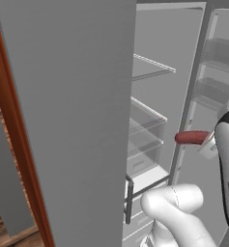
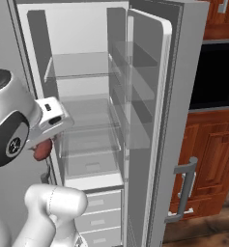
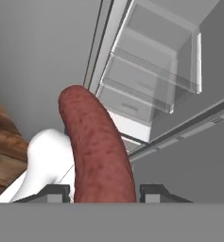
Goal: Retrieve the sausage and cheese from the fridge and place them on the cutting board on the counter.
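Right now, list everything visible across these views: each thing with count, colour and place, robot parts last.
sausage: one, reddish-brown, held in the gripper in front of the open fridge.
fridge: one, grey outside, white-grey inside, door swung open.
glass shelves: several, clear, inside the fridge, bare as far as visible.
door bins: several, clear, on the inner side of the open door.
drawers: a few, pale grey, at the bottom of the fridge.
wooden cabinets: reddish-brown, right of the fridge door.
dark oven window: one, black, set in those cabinets.
gripper: one, dark tips, shut on the sausage.
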Available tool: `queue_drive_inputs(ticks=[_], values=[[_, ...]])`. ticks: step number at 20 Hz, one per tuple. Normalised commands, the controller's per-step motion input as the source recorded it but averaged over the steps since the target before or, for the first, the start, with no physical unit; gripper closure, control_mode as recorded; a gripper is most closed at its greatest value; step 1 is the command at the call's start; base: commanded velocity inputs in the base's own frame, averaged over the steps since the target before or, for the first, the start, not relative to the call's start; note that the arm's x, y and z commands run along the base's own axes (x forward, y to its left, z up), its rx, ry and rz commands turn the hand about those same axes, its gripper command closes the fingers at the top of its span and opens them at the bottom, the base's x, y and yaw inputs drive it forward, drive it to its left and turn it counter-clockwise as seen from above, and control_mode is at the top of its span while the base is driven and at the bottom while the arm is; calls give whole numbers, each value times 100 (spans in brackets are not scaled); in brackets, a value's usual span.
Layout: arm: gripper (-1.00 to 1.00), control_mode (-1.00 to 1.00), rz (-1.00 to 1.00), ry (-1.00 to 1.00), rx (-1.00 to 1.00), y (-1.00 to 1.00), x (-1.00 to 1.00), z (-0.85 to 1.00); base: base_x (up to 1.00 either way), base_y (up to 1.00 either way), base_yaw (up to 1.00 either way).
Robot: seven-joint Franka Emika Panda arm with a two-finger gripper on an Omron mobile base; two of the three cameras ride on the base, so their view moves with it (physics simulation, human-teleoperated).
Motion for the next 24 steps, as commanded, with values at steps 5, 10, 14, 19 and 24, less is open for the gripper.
queue_drive_inputs(ticks=[5, 10, 14, 19, 24], values=[[100, 100, 0, 0, 0, 0, 0, 0, -50, 15, 5], [100, 100, 0, 0, 0, 0, 0, 0, -76, 52, 13], [100, 100, 0, 0, 0, 0, 0, 0, -85, 87, 18], [100, 100, 0, 0, 0, 0, 0, 0, -29, 100, 33], [100, 100, 0, 0, 0, 0, 0, 0, -1, 100, 45]])
